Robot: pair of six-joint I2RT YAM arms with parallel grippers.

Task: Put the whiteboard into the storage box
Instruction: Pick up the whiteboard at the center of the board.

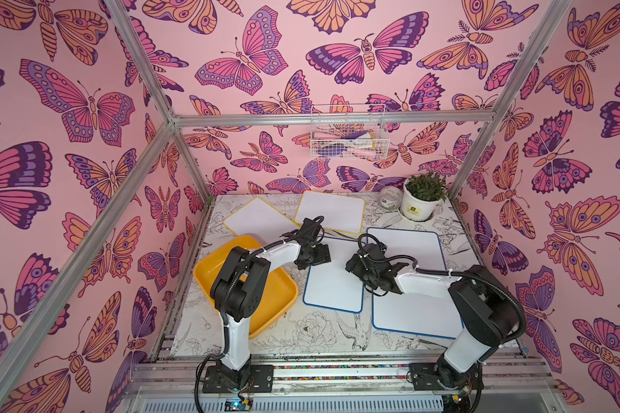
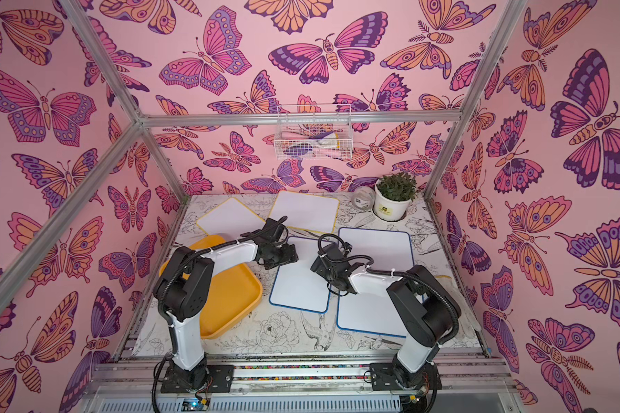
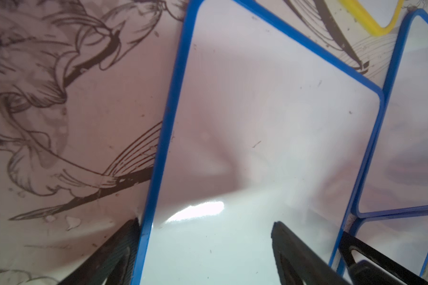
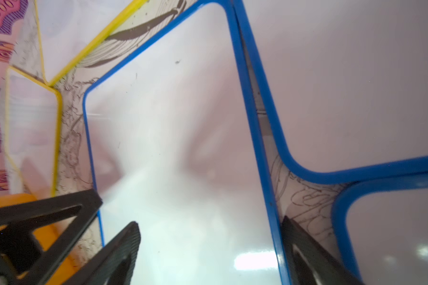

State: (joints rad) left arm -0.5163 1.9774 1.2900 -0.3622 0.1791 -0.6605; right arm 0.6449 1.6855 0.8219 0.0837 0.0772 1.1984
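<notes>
Left gripper (image 3: 205, 223) has its jaws apart, one finger on the table (image 3: 72, 123) side of the blue edge of the whiteboard (image 3: 269, 135), the other above its white face. The right gripper (image 4: 209, 223) is spread too, astride the opposite edge, its outer finger over the strip of table beside the front blue board (image 4: 393, 234). Only the wrist views show this, and that the rear blue board (image 4: 356, 86) is a separate piece. In both top views black wrist bodies hide the fingers and the right arm (image 1: 426, 282) covers that seam. Top views alone give the layout: the whiteboard lies flat on the table between the box (image 1: 280, 296) and those boards, outside the box, which the left arm (image 1: 237, 282) partly covers. Whether any finger touches the whiteboard cannot be told.
</notes>
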